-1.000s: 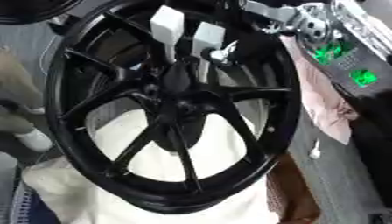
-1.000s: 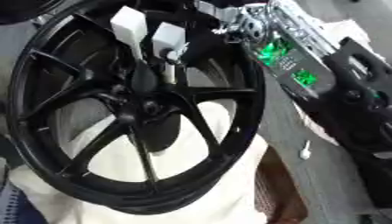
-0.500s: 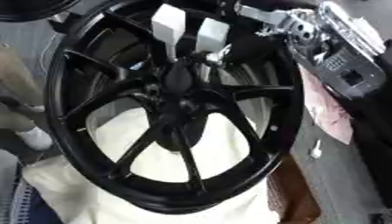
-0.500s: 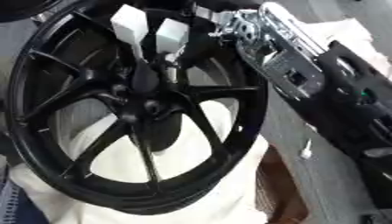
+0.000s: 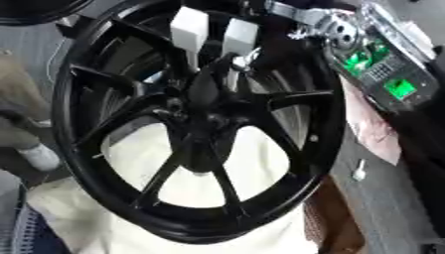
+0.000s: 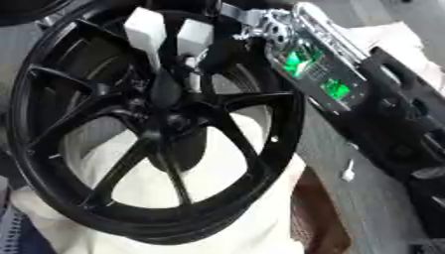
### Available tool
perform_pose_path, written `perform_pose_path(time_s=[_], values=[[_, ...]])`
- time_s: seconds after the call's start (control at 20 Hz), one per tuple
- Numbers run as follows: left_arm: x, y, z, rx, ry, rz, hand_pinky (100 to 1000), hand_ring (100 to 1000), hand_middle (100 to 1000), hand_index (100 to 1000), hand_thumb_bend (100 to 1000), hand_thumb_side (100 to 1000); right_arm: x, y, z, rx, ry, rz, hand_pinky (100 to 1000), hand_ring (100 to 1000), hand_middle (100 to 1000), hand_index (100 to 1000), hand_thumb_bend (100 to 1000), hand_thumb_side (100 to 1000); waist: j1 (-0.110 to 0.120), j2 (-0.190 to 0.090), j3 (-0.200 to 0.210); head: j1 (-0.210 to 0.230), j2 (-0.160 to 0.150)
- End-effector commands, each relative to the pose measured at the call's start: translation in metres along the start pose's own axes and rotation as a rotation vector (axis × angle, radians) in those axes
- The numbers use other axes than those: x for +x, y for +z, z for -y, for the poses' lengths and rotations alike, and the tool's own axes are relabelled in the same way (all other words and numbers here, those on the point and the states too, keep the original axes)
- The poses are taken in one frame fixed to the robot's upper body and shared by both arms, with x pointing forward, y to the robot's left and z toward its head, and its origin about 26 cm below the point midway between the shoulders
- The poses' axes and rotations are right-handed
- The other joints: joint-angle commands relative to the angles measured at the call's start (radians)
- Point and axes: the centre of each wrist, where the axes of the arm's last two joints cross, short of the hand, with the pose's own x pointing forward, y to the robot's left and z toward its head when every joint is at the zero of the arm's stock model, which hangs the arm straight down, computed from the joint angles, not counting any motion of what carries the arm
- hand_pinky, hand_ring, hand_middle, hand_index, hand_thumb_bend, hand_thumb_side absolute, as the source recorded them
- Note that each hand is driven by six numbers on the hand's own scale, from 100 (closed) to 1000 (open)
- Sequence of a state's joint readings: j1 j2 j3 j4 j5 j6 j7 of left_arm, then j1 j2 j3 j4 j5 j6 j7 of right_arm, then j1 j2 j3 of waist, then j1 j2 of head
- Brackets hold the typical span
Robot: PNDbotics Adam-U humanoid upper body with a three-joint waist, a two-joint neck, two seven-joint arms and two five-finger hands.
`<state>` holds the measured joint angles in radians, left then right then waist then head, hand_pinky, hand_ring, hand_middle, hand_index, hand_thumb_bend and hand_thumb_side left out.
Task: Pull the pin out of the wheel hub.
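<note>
A black spoked wheel lies on a white cloth, and its hub sits near the middle of the left eye view. My right hand comes down from the upper right toward the hub. It is black, and two white blocks stand on stalks by the hub. A small silvery piece shows beside the hand, just above the hub; I cannot make out whether it is the pin. The hand is at the right white block's stalk. The silver forearm shows green lights.
Part of a second black wheel lies at the top left. A pink cloth and a small white object lie on the grey surface to the right. A brown box sits at the lower right, and a beige shape at the left edge.
The right forearm's green lights, dark half a second ago, show again. The hand stays near the hub and the wheel has turned a little.
</note>
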<state>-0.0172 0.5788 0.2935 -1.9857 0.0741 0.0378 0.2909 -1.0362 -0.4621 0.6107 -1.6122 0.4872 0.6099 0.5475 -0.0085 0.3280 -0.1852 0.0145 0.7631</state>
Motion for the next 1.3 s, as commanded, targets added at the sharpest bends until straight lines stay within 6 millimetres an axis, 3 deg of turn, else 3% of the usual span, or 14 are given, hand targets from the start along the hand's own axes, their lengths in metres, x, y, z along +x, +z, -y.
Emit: perform_pose_path(time_s=[0.05, 0.25, 0.7, 1.0, 1.3], values=[[0.0063, -0.0038, -0.0043, 0.008, -0.016, 0.024, 587, 515, 530, 722, 276, 668, 0.0, 0.0061, 0.0132, -0.025, 0.003, 0.006, 746, 784, 649, 777, 356, 484, 0.001, -0.021, -0.001, -0.001, -0.01], [0.0065, -0.004, -0.0039, 0.008, -0.018, 0.024, 587, 515, 531, 722, 275, 668, -0.0001, 0.0073, 0.0158, -0.028, -0.003, 0.008, 741, 776, 631, 766, 339, 444, 0.0, -0.022, -0.001, 0.002, -0.011], [0.0061, -0.0035, -0.0036, 0.012, -0.016, 0.02, 589, 514, 530, 721, 275, 670, -0.0024, 0.0035, 0.0119, 0.031, -0.012, -0.005, 704, 677, 487, 648, 227, 135, -0.002, -0.024, 0.007, 0.0, -0.013], [0.0059, -0.0033, -0.0037, 0.014, -0.015, 0.017, 590, 514, 531, 722, 274, 671, -0.003, 0.0068, 0.0134, 0.027, -0.046, 0.001, 663, 618, 400, 553, 139, 100, -0.004, -0.024, 0.011, -0.001, -0.013], [0.0056, -0.003, -0.0037, 0.012, -0.018, 0.014, 591, 514, 531, 722, 274, 673, -0.0009, 0.0113, 0.0156, 0.006, -0.11, 0.008, 637, 583, 312, 492, 176, 100, -0.005, -0.027, 0.013, -0.003, -0.012]])
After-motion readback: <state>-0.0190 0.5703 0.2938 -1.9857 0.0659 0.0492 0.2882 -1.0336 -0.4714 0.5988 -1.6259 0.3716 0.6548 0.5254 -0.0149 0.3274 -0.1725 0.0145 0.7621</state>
